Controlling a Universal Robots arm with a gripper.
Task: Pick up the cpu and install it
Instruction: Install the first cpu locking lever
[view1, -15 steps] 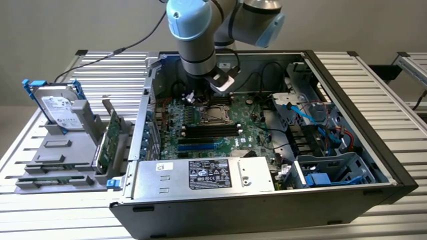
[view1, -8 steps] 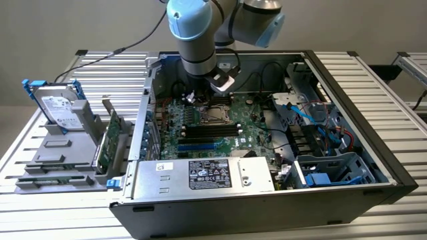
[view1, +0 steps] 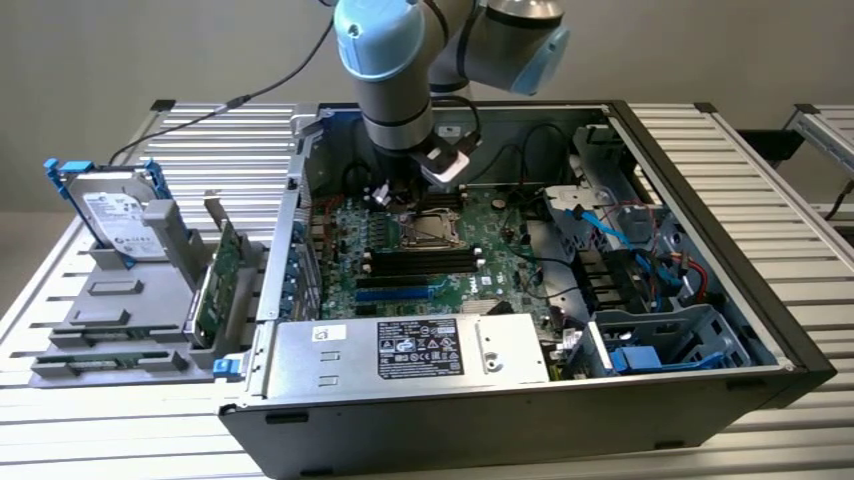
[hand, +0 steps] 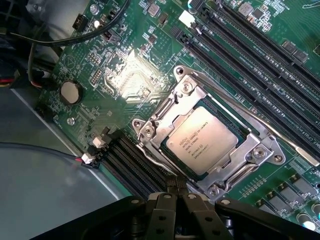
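Note:
The cpu (hand: 201, 140) is a flat silver square with printed text, lying in the metal socket frame (hand: 150, 132) on the green motherboard (hand: 125, 75). In the exterior view the cpu (view1: 430, 228) sits in its socket at the middle of the open computer case (view1: 694, 200). My gripper (hand: 176, 189) hovers just beside the socket, its black fingers shut together with nothing between them. From outside, the gripper (view1: 390, 192) reaches down into the case, just behind the socket.
Black memory slots (view1: 420, 262) run in front of the socket, and the power supply (view1: 414, 350) lies nearer. Blue and red cables (view1: 607, 225) crowd the exterior view's right. A hard drive (view1: 114, 215) and green cards (view1: 220, 285) stand on a grey rack at the left.

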